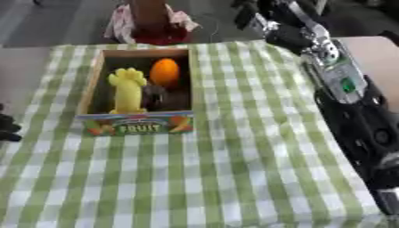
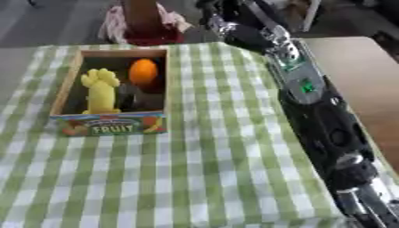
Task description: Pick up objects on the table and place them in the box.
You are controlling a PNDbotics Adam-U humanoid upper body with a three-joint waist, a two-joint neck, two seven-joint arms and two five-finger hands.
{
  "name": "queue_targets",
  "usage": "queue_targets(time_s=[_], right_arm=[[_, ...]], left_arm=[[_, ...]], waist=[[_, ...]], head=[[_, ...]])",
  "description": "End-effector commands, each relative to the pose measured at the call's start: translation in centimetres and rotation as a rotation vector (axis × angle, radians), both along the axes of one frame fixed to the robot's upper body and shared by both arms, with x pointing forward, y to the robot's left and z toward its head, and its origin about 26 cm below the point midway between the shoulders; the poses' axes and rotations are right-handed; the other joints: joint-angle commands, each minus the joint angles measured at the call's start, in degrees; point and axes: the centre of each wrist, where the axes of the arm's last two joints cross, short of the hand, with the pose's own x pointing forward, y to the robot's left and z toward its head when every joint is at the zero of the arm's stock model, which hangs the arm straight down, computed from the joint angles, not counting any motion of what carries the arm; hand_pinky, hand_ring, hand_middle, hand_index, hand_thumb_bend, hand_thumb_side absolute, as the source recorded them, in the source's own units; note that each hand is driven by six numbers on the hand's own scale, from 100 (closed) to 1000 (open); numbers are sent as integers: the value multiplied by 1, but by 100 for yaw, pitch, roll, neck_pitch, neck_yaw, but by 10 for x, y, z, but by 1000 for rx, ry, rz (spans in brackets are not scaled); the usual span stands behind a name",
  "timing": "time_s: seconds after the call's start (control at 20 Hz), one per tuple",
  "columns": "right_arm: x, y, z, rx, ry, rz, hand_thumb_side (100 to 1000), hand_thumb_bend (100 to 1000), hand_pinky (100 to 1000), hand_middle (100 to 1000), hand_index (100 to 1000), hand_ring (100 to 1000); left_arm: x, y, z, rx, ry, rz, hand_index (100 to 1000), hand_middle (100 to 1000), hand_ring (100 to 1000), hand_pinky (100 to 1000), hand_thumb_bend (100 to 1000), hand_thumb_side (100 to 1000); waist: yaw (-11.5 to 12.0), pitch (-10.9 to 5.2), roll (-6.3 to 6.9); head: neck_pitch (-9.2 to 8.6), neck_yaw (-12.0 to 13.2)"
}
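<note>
We see box (image 1: 92, 84) already holding yellow item (image 1: 127, 91), orange (image 1: 164, 72), dark item (image 1: 153, 97); cloth (image 1: 234, 169) bare of objects, task looks finished. Right hand (image 1: 253, 13) raised far off, left hand (image 1: 6, 127) at edge; finger state indiscernible on both.

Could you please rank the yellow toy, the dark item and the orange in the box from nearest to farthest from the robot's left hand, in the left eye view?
Measured from the left hand at the view's left edge:
1. The yellow toy, on the left side of the box.
2. The dark item, just right of the toy.
3. The orange, towards the far right.
</note>
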Motion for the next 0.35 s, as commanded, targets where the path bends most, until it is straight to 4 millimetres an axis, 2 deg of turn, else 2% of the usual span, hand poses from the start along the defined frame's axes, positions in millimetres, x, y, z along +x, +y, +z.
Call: queue_targets(time_s=[0.05, 0.1, 0.2, 0.35], right_arm=[[-12, -6, 18, 29, -30, 1, 463, 100, 592, 673, 789, 608], [-13, -6, 18, 32, -27, 2, 463, 100, 592, 673, 789, 608], [-21, -9, 0, 52, 25, -7, 501, 100, 578, 650, 778, 586], [-30, -12, -13, 64, 71, -14, 520, 100, 574, 645, 775, 582]], left_arm=[[0, 6, 6, 26, -18, 15, 729, 555, 595, 567, 100, 856], [0, 6, 6, 27, -17, 15, 729, 555, 595, 567, 100, 856], [-1, 7, 4, 25, -11, 21, 729, 555, 596, 567, 100, 861], [-1, 7, 2, 20, -6, 26, 729, 555, 596, 567, 100, 862]], waist=[[-12, -64, 10], [-14, -64, 10], [-49, -40, 16], [-76, -30, 25]], head=[[77, 113], [80, 120], [81, 334], [82, 503]])
